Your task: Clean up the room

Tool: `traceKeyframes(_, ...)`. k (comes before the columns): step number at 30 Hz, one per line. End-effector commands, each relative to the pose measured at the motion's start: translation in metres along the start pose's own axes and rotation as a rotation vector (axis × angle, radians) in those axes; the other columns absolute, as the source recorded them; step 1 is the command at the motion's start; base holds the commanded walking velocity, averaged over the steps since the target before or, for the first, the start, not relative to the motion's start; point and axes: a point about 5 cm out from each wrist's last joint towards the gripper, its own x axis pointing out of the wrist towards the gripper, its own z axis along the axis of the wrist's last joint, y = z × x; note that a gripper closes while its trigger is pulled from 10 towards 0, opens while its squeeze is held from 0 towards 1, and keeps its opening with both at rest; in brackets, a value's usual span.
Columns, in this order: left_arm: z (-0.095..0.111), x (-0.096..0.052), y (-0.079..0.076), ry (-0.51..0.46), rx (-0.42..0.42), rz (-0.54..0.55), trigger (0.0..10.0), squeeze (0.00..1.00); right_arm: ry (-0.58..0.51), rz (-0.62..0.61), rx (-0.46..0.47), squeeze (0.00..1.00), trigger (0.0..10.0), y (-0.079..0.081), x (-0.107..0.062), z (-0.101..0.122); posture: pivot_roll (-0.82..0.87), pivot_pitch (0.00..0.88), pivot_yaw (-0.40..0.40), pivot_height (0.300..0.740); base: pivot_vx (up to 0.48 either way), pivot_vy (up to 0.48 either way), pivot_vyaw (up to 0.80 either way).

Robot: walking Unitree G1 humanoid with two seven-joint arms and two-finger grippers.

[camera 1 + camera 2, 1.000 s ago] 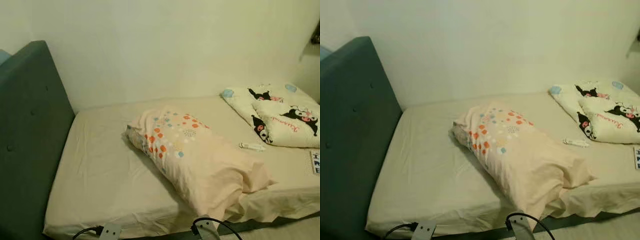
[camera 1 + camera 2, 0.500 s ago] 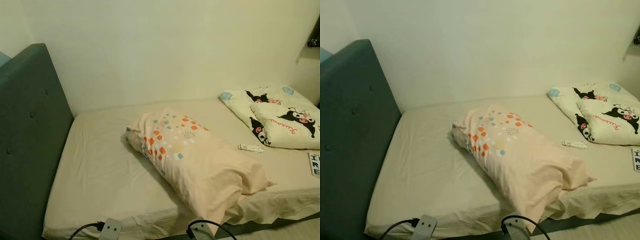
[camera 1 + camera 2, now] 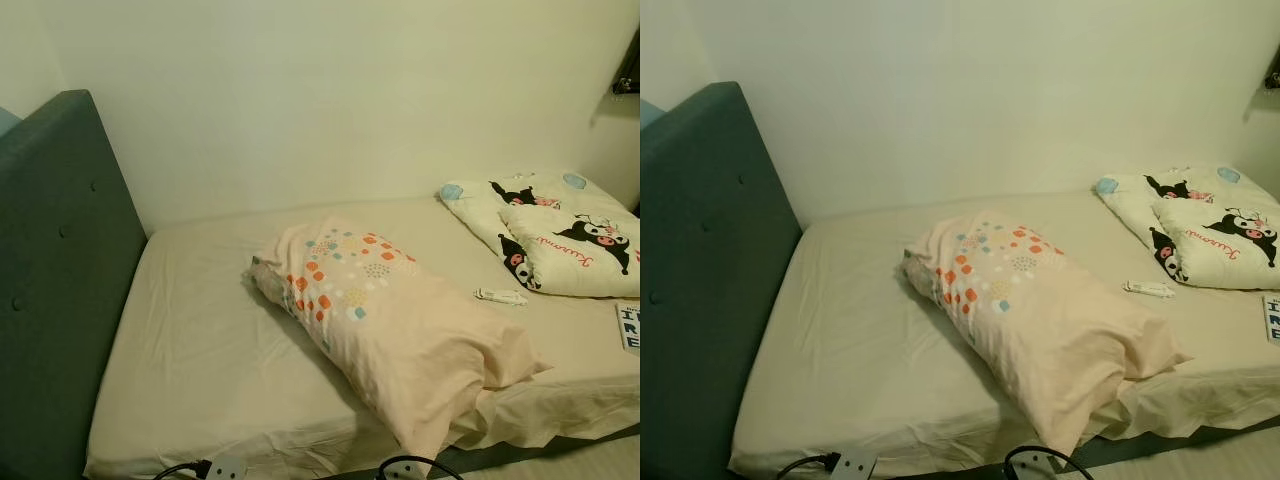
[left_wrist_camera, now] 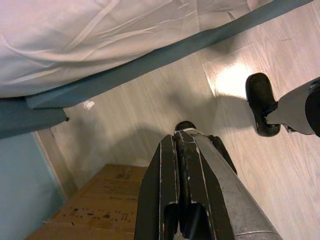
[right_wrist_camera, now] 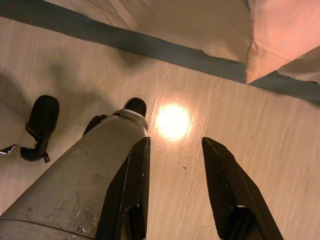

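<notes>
A peach pillow [image 3: 390, 320] with coloured dots lies askew across the middle of the bed [image 3: 200, 350], one corner hanging over the near edge. A folded white quilt [image 3: 550, 235] with black cartoon figures sits at the far right, and a small white tube [image 3: 500, 296] lies beside it. My left gripper [image 4: 176, 137] hangs shut over the wooden floor beside the bed frame. My right gripper [image 5: 175, 145] hangs open above the floor, with the pillow corner [image 5: 280, 40] ahead.
A teal padded headboard [image 3: 50, 280] stands along the left, and a pale wall runs behind the bed. A printed card [image 3: 630, 325] lies at the right edge. A cardboard box [image 4: 100, 205] sits on the floor near the left gripper. My black feet [image 4: 262, 105] [image 5: 42, 125] stand on the floor.
The wrist parts at the bottom edge of the eye views have sunk lower. The view has shifted slightly. Nothing on the bed has moved.
</notes>
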Motion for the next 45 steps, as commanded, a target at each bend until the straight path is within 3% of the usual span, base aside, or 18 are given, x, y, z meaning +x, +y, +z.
traceKeyframes(1,-0.003,-0.001,0.000,0.005,0.004,-0.001,10.0,0.00,0.003,0.013,-0.003,0.00,10.0,0.005,0.000,-0.001,-0.04,0.000,0.000,0.727,0.000,0.000,0.00)
traceKeyframes(25,0.008,0.002,-0.002,-0.027,-0.061,-0.003,10.0,0.00,0.012,0.028,-0.047,0.00,10.0,0.008,0.000,-0.003,-0.03,0.000,-0.002,0.727,0.000,0.000,0.00)
traceKeyframes(36,0.008,0.003,0.002,-0.014,-0.051,-0.004,10.0,0.00,-0.013,0.026,0.058,0.00,10.0,0.001,0.001,0.003,-0.04,0.000,-0.004,0.727,0.000,0.000,0.00)
traceKeyframes(45,0.010,0.003,0.002,-0.018,-0.074,-0.014,10.0,0.00,-0.023,0.032,0.074,0.00,10.0,-0.004,0.001,0.005,-0.04,0.000,-0.009,0.727,0.000,0.000,0.00)
